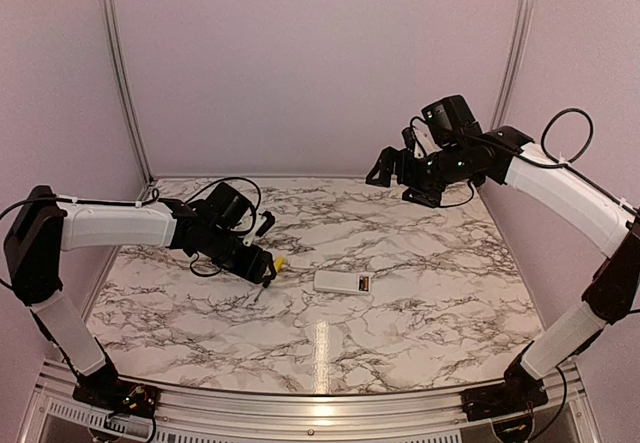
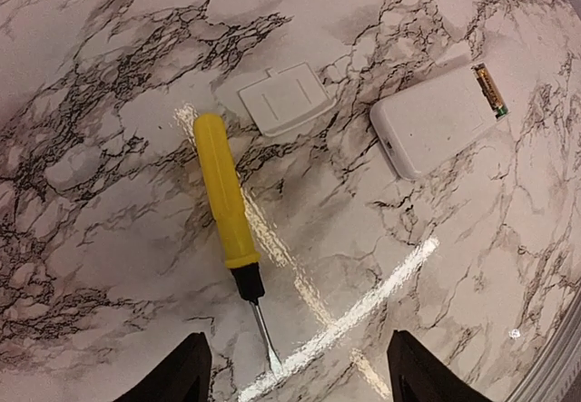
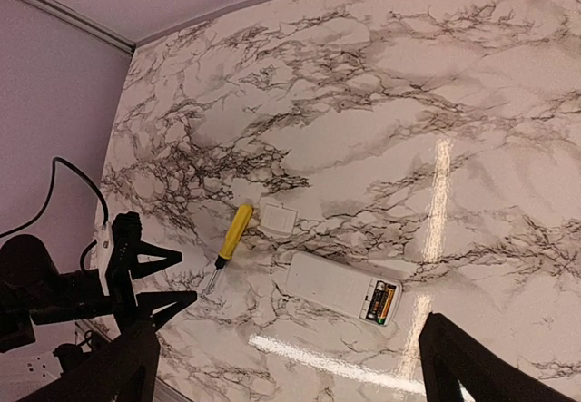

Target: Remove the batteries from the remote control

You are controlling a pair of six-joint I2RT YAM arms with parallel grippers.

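The left end effector [image 2: 296, 336] hangs with its fingers apart and nothing between them, just above the flat blade of a yellow-handled screwdriver [image 2: 227, 193] lying on the marble-patterned bench [image 2: 109, 266]. Beyond the handle's far end lies a small white plastic battery cover [image 2: 281, 98], already off. To its right is the slim white plastic remote control [image 2: 431, 125], recess up, with the batteries [image 2: 490, 89] seated at its far end. The right end effector [image 3: 292, 325] is raised well above, fingers also spread and empty.

The next move is probably to grasp the screwdriver with the left gripper while the other arm stays raised and still. The print on the gold cell is too small to read.
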